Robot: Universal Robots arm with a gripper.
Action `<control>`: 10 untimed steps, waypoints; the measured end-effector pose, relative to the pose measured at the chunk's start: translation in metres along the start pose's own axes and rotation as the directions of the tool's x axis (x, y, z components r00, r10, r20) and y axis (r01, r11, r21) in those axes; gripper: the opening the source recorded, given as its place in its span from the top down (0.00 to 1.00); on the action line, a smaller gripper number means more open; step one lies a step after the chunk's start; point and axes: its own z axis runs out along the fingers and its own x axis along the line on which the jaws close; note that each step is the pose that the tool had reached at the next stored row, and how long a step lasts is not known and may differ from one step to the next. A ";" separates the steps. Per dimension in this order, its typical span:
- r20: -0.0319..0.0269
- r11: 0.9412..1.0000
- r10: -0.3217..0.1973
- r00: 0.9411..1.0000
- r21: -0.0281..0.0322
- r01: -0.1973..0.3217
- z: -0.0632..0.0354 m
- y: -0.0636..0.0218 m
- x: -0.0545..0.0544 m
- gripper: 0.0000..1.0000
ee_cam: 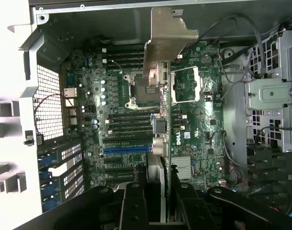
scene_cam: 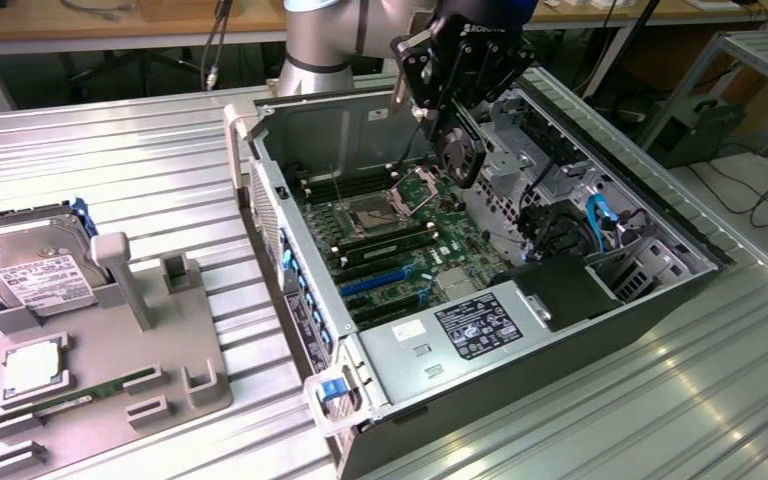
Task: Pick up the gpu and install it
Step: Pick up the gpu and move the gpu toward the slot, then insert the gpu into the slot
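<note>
Claw (scene_cam: 448,110) is pinching the gpu (scene_cam: 459,157) by its upper edge. The card hangs on edge inside the open case (scene_cam: 651,300), above the motherboard (scene_cam: 451,245) at the case's socket end, and it's not in a slot yet. From the wrist, the card runs crosswise to the blue slot (ee_cam: 127,149), and its bracket (ee_cam: 167,43) points at a case side wall rather than the case's slotted rear wall (ee_cam: 64,163). Risks for you: it's a thin pinch on a long card, so any tilt could let it swing or slip. If it goes down turned like this, its edge could hit the open cpu socket (scene_cam: 371,215) or the memory slots inside the case, and the bracket could snag the case frame
</note>
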 end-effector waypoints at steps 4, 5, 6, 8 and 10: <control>0.000 1.000 0.000 1.000 0.000 0.000 0.0000 0.0000 0.000 0.72; 0.000 1.000 0.000 1.000 0.000 0.000 0.0000 0.0000 0.000 0.72; 0.000 1.000 0.000 1.000 0.000 0.000 0.0000 0.0000 0.000 0.72; 0.000 1.000 0.000 1.000 0.000 0.000 0.0000 0.0000 0.000 0.72; 0.000 1.000 -0.001 1.000 0.000 0.001 0.0000 0.0000 0.000 0.72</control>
